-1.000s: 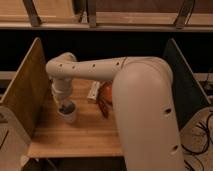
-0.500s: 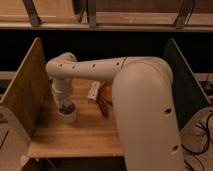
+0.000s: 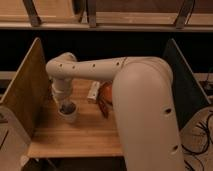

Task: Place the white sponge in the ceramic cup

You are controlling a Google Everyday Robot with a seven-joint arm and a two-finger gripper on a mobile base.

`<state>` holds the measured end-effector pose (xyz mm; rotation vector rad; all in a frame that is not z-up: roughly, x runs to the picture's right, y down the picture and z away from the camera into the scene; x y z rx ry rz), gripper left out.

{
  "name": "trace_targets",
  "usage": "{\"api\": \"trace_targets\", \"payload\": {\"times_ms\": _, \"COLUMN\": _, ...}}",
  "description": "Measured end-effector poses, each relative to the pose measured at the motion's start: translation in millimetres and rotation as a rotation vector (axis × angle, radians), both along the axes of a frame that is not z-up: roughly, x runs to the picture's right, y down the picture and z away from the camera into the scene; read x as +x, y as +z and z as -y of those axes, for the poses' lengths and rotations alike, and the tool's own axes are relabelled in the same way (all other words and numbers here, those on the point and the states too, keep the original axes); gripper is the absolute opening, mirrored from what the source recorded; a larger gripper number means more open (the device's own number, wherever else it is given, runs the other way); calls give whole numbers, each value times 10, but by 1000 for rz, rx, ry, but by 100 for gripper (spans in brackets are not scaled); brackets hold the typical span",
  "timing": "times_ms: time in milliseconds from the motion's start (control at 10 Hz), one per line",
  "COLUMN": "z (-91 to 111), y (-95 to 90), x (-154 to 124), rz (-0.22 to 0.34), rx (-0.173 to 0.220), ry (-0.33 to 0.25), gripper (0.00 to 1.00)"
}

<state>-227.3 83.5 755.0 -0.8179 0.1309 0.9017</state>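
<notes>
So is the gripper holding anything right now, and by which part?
Cannot tell. The gripper sits right over the cup, above its mouth, and its tip can't be made out there.

A single high camera behind the robot's arm (image 3: 145, 110) looks down across the wooden table (image 3: 75, 135), the gripper (image 3: 66, 106) low over the ceramic cup (image 3: 68, 113).
</notes>
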Motion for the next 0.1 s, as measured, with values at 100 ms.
{"api": "trace_targets", "payload": {"times_ms": 100, "z": 0, "y": 0, "x": 0, "rz": 0, "rx": 0, "ry": 0, "gripper": 80}}
